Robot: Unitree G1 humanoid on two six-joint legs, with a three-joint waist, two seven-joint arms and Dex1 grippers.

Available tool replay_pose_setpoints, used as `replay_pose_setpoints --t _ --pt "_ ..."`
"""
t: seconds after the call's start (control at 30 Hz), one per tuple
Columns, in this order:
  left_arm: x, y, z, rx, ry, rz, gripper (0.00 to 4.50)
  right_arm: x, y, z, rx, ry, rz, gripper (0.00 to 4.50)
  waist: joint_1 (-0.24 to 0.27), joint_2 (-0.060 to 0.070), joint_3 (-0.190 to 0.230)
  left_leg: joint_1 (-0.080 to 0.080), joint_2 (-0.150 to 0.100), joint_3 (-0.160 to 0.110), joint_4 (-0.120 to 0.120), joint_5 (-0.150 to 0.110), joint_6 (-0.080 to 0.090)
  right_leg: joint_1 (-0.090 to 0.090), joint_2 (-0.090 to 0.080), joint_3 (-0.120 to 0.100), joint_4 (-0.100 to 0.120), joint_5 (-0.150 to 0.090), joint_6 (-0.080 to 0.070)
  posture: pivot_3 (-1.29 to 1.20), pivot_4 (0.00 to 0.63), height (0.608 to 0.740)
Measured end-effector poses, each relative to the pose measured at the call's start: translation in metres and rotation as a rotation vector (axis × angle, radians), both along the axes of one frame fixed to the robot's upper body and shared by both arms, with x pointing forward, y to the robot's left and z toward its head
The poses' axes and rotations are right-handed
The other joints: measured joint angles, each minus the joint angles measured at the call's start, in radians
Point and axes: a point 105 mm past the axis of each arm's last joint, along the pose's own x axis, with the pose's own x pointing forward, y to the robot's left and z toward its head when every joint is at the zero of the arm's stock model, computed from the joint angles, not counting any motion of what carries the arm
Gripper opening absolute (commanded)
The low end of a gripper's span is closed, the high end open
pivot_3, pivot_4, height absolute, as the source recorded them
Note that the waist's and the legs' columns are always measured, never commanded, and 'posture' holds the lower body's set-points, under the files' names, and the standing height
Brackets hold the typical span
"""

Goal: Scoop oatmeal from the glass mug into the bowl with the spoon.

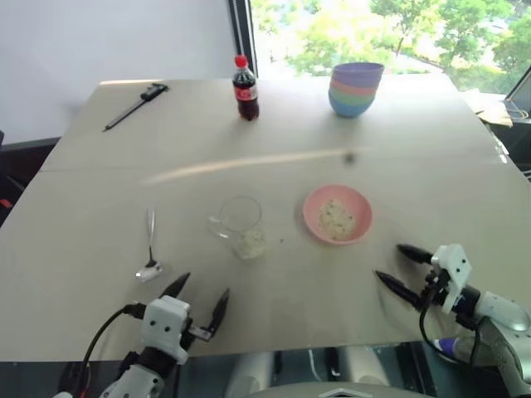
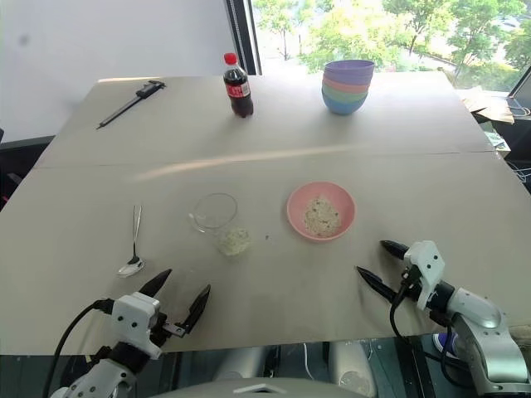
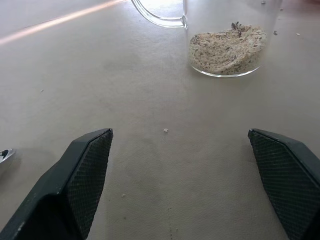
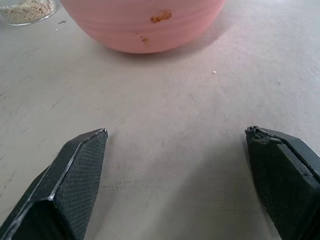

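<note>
While both arms hang low over the near edge of the table (image 1: 99, 207), nothing is in either grip. Left gripper (image 1: 201, 302) sits at about 7 o'clock from the mug (image 1: 240, 220), its black fingers (image 3: 85, 170) spread wide, touching nothing, bare tabletop between them. Right gripper (image 1: 401, 269) is at 4 o'clock from the bowl (image 1: 315, 222), fingers (image 4: 75, 175) just as wide, empty too, tips pointing toward the bowl's pink wall but well short of it.

Mug stands upright mid-table, handle toward 9 o'clock, with a low layer of oatmeal (image 3: 227, 47) still in its base. Bowl sits just beside it at 3 o'clock, apart from it, with a pale heap of flakes inside and a couple of orange-brown smears on its outer wall. Spoon (image 1: 150, 249) lies flat at 9 o'clock from the mug, bowl end nearest the left gripper, handle running away toward 12; it lies near the left fingers, not touching them.

Far side: cola bottle (image 1: 244, 88) at 12 o'clock, stacked bowls (image 1: 355, 89) at 1, caliper (image 1: 135, 105) at 11.
</note>
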Motion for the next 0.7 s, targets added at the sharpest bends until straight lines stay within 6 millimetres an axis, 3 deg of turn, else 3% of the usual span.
replay_pose_setpoints --t 0.7 --pt "0.0045 -0.0007 0.0007 -0.01 -0.009 0.001 4.5 0.0026 -0.0022 0.0008 -0.011 -0.005 0.015 4.46 0.001 0.0 0.0 0.0 0.0 0.0 0.0 0.0 0.0 0.0 0.0 0.0 0.0 0.0 0.0 0.0 0.15 0.74"
